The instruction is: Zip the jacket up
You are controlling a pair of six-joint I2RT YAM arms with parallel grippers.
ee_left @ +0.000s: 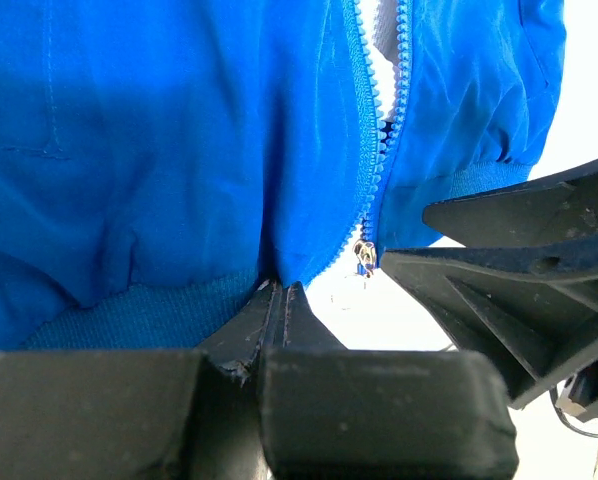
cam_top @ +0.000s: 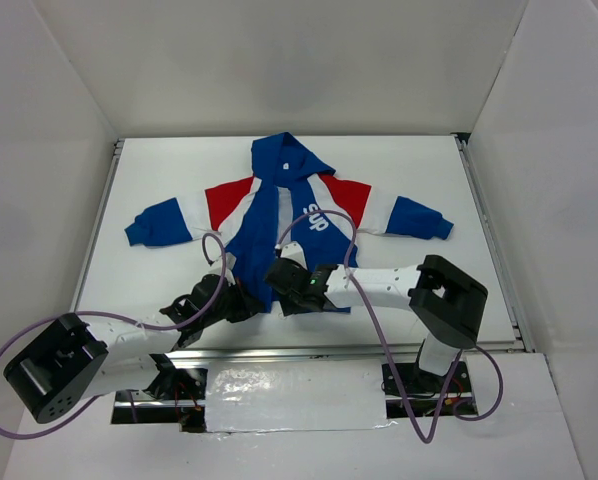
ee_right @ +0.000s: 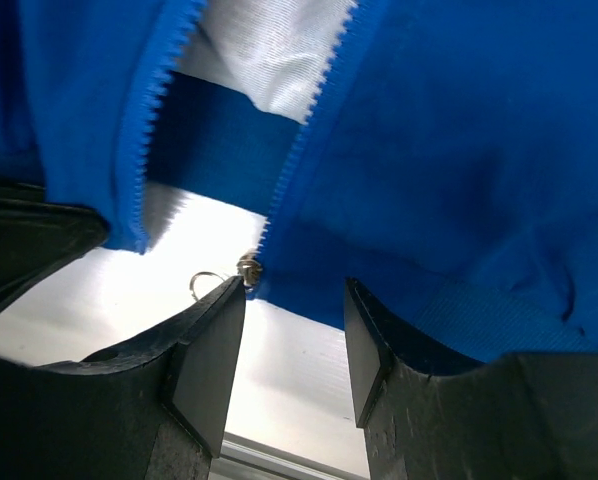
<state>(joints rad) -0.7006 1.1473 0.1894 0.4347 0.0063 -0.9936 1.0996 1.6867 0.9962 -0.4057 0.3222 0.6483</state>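
The jacket [cam_top: 279, 210] lies flat on the white table, hood at the far side, blue front towards me, its zipper open. My left gripper [cam_top: 247, 300] is at the bottom hem; in the left wrist view its jaws [ee_left: 279, 292] are shut on the blue hem fabric [ee_left: 159, 150] just left of the zipper. The zipper slider [ee_left: 364, 255] hangs at the bottom end of the teeth. My right gripper [ee_right: 294, 290] stands open at the other front panel [ee_right: 459, 150]. Its left fingertip touches the slider [ee_right: 247, 268], whose small ring pull [ee_right: 204, 283] sticks out beside it.
The two grippers sit close together at the hem; the right one's black fingers [ee_left: 519, 260] fill the right of the left wrist view. A cable [cam_top: 329, 215] loops over the jacket's chest. A metal rail [cam_top: 329, 352] runs along the table's near edge, and white walls enclose the table.
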